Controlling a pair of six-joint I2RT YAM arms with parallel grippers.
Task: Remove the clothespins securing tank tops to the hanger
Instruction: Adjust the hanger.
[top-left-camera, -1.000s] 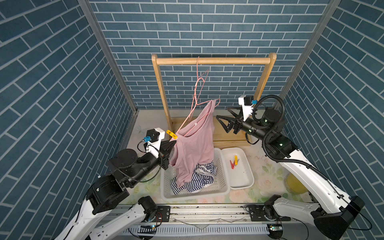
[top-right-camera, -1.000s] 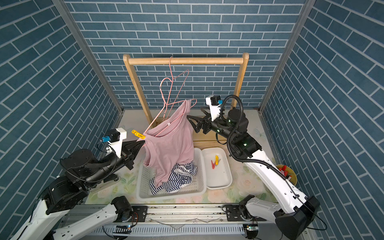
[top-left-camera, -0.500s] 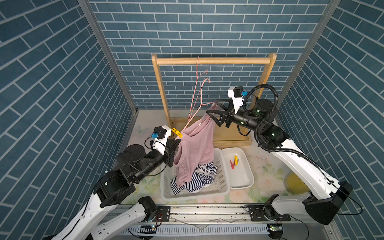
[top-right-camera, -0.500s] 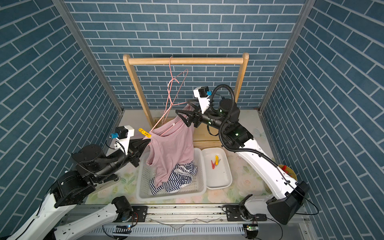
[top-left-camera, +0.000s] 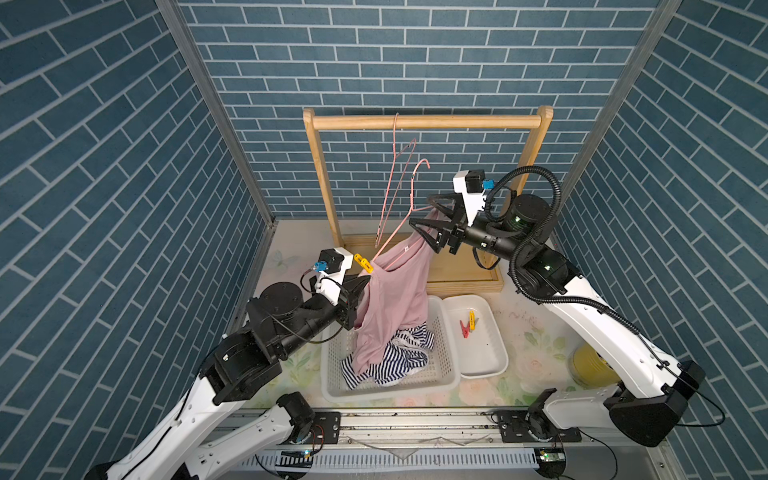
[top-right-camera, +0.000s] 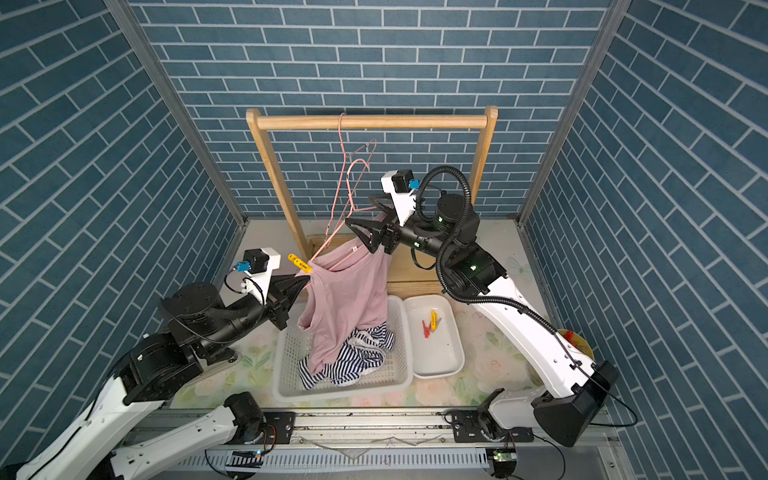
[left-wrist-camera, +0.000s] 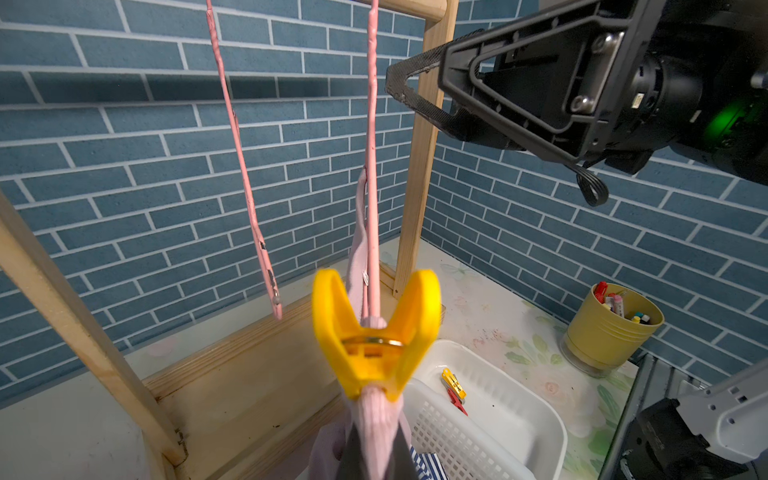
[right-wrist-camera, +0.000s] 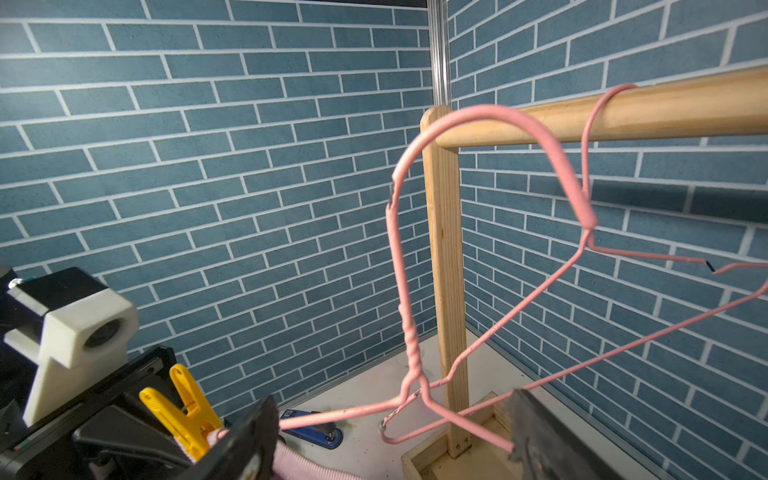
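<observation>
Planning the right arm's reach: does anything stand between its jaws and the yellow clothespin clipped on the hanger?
Only the pink hanger's wire and the pink top's neckline span that gap; the left gripper, shut on the top, sits right under the clothespin.

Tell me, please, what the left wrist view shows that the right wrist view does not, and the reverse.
Only the left wrist view: the white tray holding a red clothespin and a loose yellow clothespin, and the yellow cup. Only the right wrist view: a hanger hook over the wooden rail, and a small blue object. Both: the clipped yellow clothespin on the pink tank top, and the pink wire hangers.
</observation>
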